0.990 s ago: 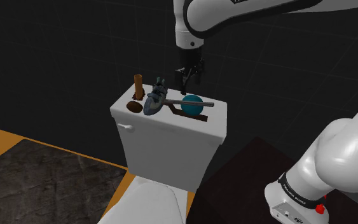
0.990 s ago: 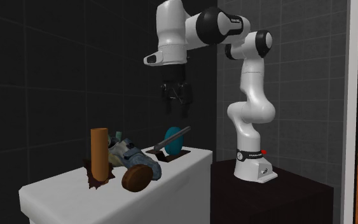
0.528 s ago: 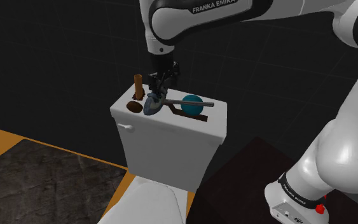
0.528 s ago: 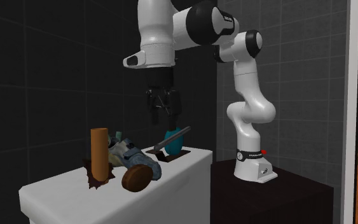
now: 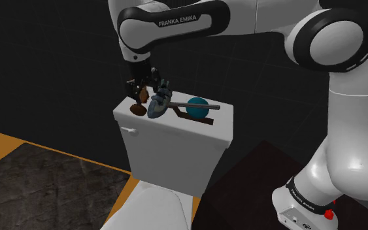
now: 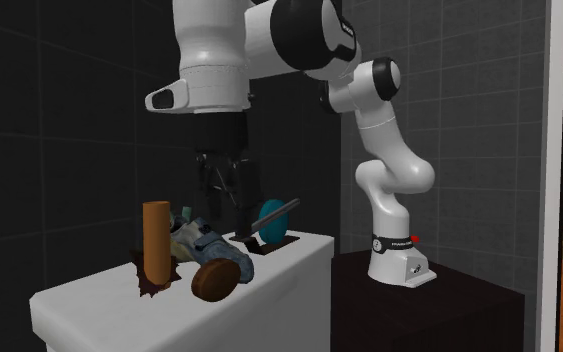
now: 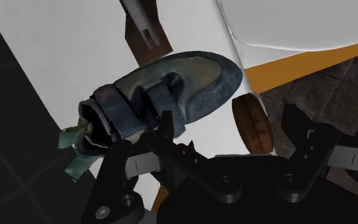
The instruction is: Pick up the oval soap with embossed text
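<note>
hand (image 7: pixel 229 118) is open, fingers (image 7: pixel 165 130) apart with the brown soap (image 7: pixel 250 123) between them, not touched. soap's on the tank lid (image 5: pixel 169 125) right by the shoe (image 7: pixel 171 95) toe, up on its edge. wrist view gets it edge-on, long axis crossways to the fingers; second exterior view shows its broad round face

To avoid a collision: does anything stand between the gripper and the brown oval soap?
Nothing visible does. In the wrist view the soap shows uncovered between the open fingers of the gripper. The shoe lies right beside it, in line with one finger, which may brush it.
</note>
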You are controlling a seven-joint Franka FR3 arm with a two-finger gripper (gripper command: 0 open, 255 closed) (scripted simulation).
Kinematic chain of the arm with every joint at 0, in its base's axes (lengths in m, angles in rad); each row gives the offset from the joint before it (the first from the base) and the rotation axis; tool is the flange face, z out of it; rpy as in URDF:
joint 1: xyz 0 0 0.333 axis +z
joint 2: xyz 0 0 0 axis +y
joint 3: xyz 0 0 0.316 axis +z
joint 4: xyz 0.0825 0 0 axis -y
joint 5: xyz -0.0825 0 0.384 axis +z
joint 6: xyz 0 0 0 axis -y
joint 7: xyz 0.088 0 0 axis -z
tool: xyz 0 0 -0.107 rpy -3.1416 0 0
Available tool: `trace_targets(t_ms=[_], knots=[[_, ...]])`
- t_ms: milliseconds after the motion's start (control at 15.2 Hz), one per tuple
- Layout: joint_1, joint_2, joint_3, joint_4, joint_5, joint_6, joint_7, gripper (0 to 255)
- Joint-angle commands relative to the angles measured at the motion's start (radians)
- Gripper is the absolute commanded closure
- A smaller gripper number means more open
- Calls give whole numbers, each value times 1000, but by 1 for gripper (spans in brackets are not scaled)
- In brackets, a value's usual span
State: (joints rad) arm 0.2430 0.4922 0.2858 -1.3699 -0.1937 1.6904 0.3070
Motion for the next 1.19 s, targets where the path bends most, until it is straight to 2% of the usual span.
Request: trace_targets(t_ms=[0,198,264,726,858,924,1122], knots=[[38,115,-4,161,-24,-49,10,0],[107,307,-18,455,-54,-151,8,0],[109,312,-19,464,-54,-155,7,0],[94,306,-19,350,-56,-49,21,0],[94,306,-19,350,-56,-49,21,0],[94,308,-19,352,-56,-49,20,255],[95,310,-20,355,-56,-50,20,255]])
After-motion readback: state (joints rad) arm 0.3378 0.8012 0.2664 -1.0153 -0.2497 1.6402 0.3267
